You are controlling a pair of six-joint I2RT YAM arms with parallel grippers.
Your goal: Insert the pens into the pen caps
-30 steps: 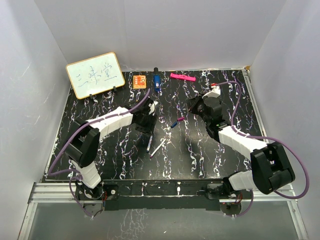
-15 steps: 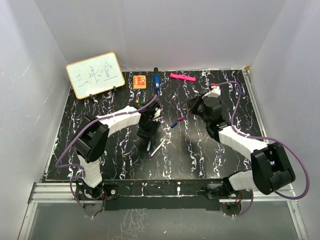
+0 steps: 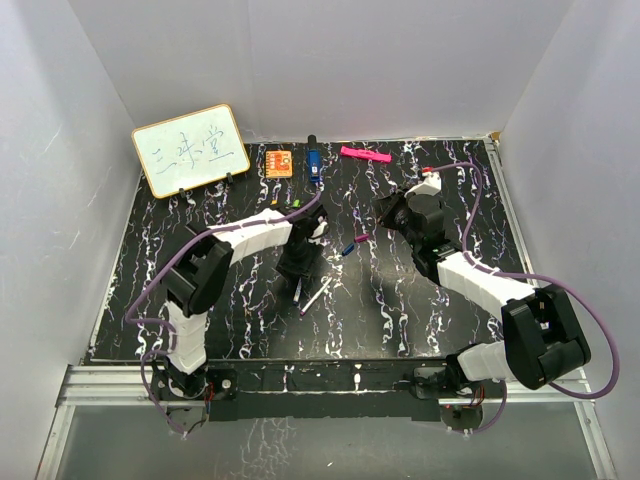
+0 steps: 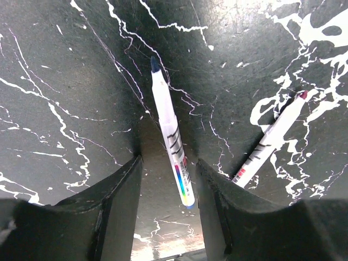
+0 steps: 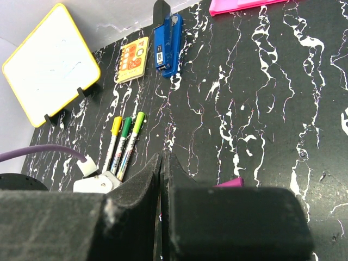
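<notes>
White-barrelled blue-tipped pen (image 4: 163,103), likely light and slick, lies within the half-open, empty left gripper (image 4: 168,166); pinch mid-barrel

We see bright, even light from above on the white walls (image 3: 330,60), with soft shadows beside the arms (image 3: 250,235) on the dark surface (image 3: 400,290). Up close, the left tool (image 4: 167,163) and right tool (image 5: 163,163) look dark, and the marbled surface beyond is sharp.
</notes>
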